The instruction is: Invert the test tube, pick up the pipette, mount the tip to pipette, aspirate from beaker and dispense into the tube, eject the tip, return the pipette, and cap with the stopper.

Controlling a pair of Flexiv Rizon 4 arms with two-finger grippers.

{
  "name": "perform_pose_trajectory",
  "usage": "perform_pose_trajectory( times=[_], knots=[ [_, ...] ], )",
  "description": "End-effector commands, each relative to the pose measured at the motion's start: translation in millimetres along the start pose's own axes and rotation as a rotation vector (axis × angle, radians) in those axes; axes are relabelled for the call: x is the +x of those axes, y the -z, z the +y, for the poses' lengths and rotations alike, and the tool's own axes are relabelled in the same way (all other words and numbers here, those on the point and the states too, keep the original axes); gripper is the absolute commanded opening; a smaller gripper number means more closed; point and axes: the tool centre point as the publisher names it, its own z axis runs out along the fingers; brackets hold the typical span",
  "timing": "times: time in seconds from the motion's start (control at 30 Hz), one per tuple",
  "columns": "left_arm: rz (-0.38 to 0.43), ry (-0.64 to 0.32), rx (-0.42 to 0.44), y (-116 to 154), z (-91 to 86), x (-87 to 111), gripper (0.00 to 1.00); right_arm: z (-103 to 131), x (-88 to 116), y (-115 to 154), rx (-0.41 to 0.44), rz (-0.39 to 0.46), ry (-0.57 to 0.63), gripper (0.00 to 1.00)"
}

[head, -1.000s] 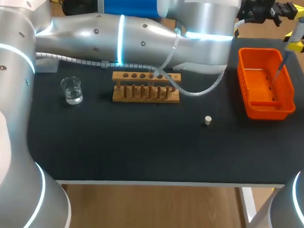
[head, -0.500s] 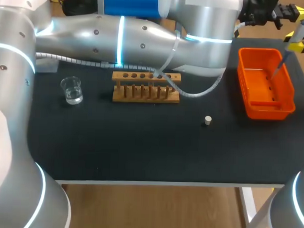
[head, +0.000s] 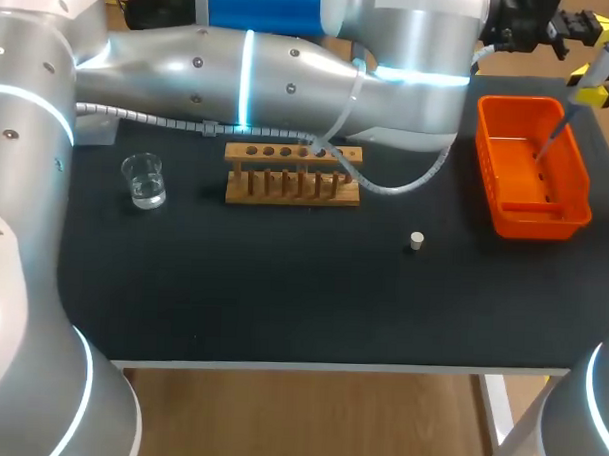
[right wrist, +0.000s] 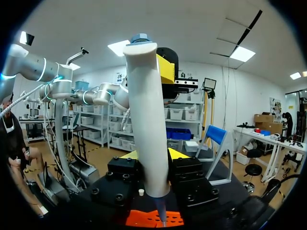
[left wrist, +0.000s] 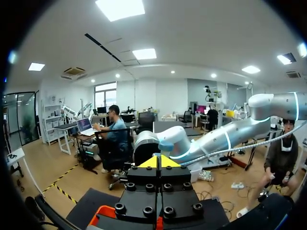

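Note:
My right gripper is shut on the white pipette, held slanted over the orange bin at the table's back right. The pipette's thin tip points down into the bin. In the right wrist view the pipette stands between the yellow fingers, its tip above the orange bin. My left arm crosses the back of the table, and its shut gripper sits by the pipette's top end. The wooden tube rack, the beaker and the small white stopper rest on the black table.
My left arm's big silver links hang over the back of the table, above the rack, with a hose looping down beside it. The left wrist view shows its own shut fingers and an orange corner of the bin.
The pipette has tilted slightly, its tip swinging a little leftwards over the bin. My left arm has shifted a touch. The rack, beaker and stopper stay put.

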Motion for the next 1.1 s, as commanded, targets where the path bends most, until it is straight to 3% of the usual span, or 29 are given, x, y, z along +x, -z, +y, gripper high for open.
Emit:
perform_pose_trajectory(
  times=[0.03,0.2,0.37,0.6,0.93,1.1],
  knots=[
    [-0.003,0.006,-0.016,-8.6,72.2,3.9,0.0,15.3,-5.2,-0.1,0.003,0.006,-0.002,0.0],
    [-0.008,0.02,-0.03,-7.1,77.7,5.7,0.0,15.3,-5.2,-0.1,0.003,0.006,-0.002,0.0],
    [-0.03,0.016,0.024,-4.0,74.4,6.3,0.0,15.3,-5.2,-0.1,0.003,0.006,-0.002,0.0],
    [-0.065,-0.051,0.119,10.6,43.2,1.5,0.0,15.3,-5.2,-0.1,0.003,0.006,-0.002,0.0],
    [-0.064,-0.148,0.122,26.0,-5.3,-2.4,0.0,15.3,-5.2,-0.1,0.003,0.006,-0.002,0.0],
    [-0.06,-0.172,0.16,32.3,-20.2,-4.0,0.0,15.3,-5.2,-0.1,0.003,0.006,-0.002,0.0]
  ],
)
